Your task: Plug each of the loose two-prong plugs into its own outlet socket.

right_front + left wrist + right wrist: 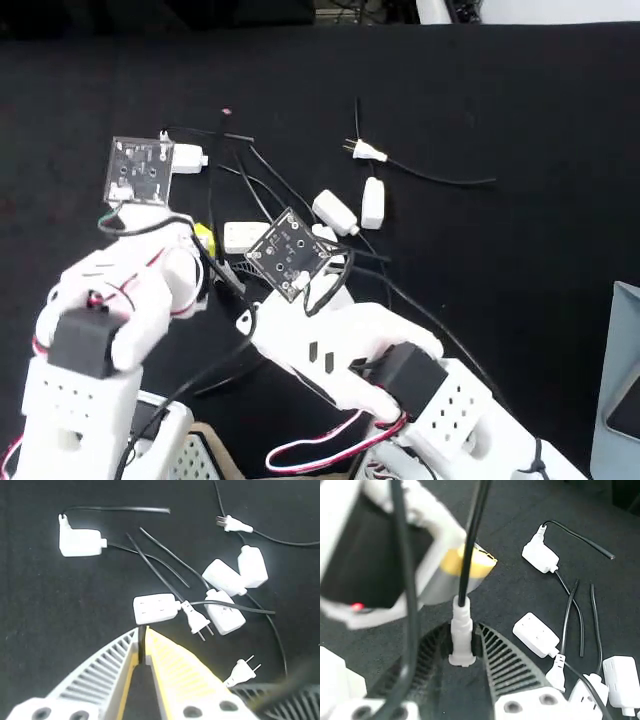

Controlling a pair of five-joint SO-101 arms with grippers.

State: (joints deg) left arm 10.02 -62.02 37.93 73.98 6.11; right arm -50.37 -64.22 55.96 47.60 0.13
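Step in hand, as I read it: another plug picked up, not yet carried to a socket.

Right hand (461, 630) is narrow, its black fingers (502, 655) closed on a white plug (461, 642). The plug stands upright between them with its cord (470, 540) running away from the wrist. Its prong end seems to face back into the hand, but I can't see it clearly.

Left hand (142, 630) is pinched tight on a black cord (142, 647), white and yellow fingers together. This is likely the same plug's cord, since in the right wrist view it runs past the yellow finger (467, 566).

The nearest outlet socket (155, 607) lies flat on the black surface (500, 100), just beyond the left fingertips. A second plug (197, 622) lies loose beside it with bare prongs. A third plug (232, 525) lies well apart, also loose. More sockets: one off alone (80, 542), three clustered (222, 575) (252, 565) (225, 612). One plug looks seated already, in the socket off alone.

Next move calls for:
- turning the held plug so its prongs point at the socket slots
- lining it up square and pushing it in
- bracing the socket, since it is unfixed and will likely slide; the left hand may have to drop the cord to do this

The tangled cords nearby could snag.
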